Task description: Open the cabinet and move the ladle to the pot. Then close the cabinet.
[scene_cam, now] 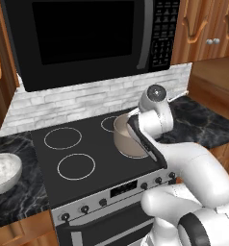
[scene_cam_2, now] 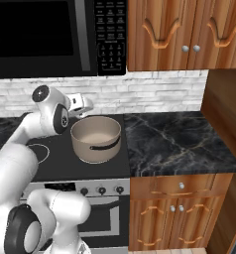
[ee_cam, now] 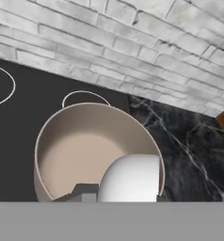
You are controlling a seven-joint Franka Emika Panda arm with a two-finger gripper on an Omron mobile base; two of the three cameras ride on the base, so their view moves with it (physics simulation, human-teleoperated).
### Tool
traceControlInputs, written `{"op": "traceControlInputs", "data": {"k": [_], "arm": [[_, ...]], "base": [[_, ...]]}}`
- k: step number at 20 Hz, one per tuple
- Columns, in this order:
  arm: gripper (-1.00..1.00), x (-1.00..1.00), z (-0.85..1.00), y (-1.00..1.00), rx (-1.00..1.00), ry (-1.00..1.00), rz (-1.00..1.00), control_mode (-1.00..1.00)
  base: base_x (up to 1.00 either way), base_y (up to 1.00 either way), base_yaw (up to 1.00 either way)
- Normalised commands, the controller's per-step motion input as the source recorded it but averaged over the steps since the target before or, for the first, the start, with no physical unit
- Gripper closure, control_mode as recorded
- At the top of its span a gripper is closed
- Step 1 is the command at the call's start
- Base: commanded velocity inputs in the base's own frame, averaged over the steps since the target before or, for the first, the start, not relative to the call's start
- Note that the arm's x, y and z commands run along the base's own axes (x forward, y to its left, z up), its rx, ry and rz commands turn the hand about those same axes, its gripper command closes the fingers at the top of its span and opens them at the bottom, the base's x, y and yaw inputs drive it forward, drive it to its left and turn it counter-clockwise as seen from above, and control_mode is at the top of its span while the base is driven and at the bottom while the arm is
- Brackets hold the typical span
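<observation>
The grey-brown pot (scene_cam_2: pixel 96 138) stands on the stove's right front burner, partly hidden by my arm in the left base view (scene_cam: pixel 126 139). My gripper (scene_cam_2: pixel 84 105) hovers just behind and above the pot's left rim. In the hand view a pale rounded piece, seemingly the ladle (ee_cam: pixel 132 179), hangs in front of the camera over the pot's (ee_cam: pixel 81 150) bare inside, so the jaws look shut on it. The fingertips themselves are hidden. The cabinet (scene_cam_2: pixel 162 34) hangs up on the right with both doors shut, as the left base view (scene_cam: pixel 208 26) also shows.
A black microwave (scene_cam: pixel 87 33) hangs low over the stove (scene_cam: pixel 68 149). A white speckled bowl (scene_cam: pixel 3 173) sits on the left counter. Dark marble counter (scene_cam_2: pixel 179 141) stretches right of the pot, with a wooden side wall (scene_cam_2: pixel 224 114) at its end.
</observation>
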Motion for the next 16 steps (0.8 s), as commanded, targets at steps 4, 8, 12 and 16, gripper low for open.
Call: {"op": "traceControlInputs", "data": {"k": [4,8,12,16], "arm": [[1.0,0.38,-0.47,-0.06,-0.1,0.04,0.0,-1.0],[1.0,0.39,-0.32,-0.06,-0.06,0.07,0.0,-1.0],[1.0,0.34,-0.02,-0.04,0.0,0.21,0.0,-1.0],[1.0,0.24,-0.15,0.0,0.0,0.17,0.0,-1.0]], "base": [[0.0,0.0,0.0],[0.0,0.0,0.0],[0.0,0.0,0.0],[0.0,0.0,0.0]]}}
